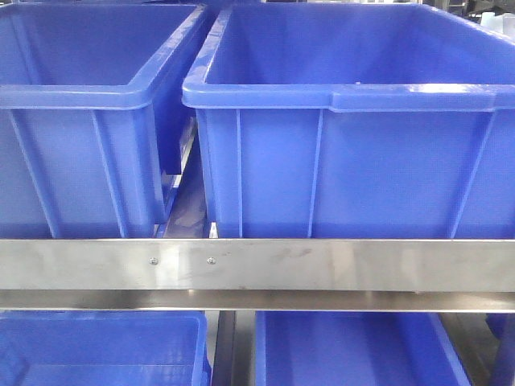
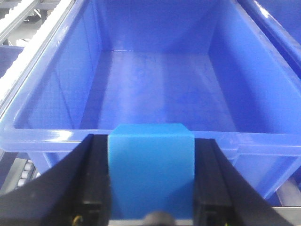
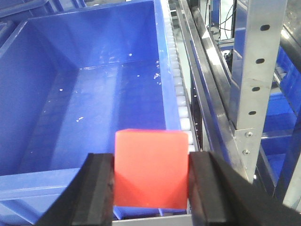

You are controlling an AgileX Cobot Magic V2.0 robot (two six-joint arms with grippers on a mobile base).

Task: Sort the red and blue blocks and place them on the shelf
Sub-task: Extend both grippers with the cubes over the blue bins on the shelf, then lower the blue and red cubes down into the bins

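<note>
In the left wrist view, the left gripper [image 2: 151, 183] fills the near edge at 6 o'clock, its black jaws closed on the blue block [image 2: 151, 169], one on each side face. The block sits just short of the near rim of a blue bin [image 2: 155, 136], level with it or slightly above. Past the rim the bin's floor runs toward 12 o'clock. White rollers [image 2: 44, 28] and a rail of the shelf run along its left wall at 10 o'clock.

In the right wrist view, the right gripper [image 3: 151, 179] sits likewise at 6 o'clock, its jaws clamped on the red block [image 3: 151, 168]. This block hangs over the near right corner of another bin [image 3: 47, 181], whose floor carries white specks. Just beside the bin at 3 o'clock, a line of white rollers [image 3: 175, 80] runs away toward 12 o'clock, then steel rails, then a perforated upright [image 3: 256, 66] of the shelf.

The front view shows neither gripper nor block. A brushed-steel rail [image 1: 257, 265] crosses the frame below centre. Two bins stand side by side behind it, the left [image 1: 76, 96] and the right [image 1: 346, 96], with a narrow gap between. Two more bins show under the rail at 6 o'clock.
</note>
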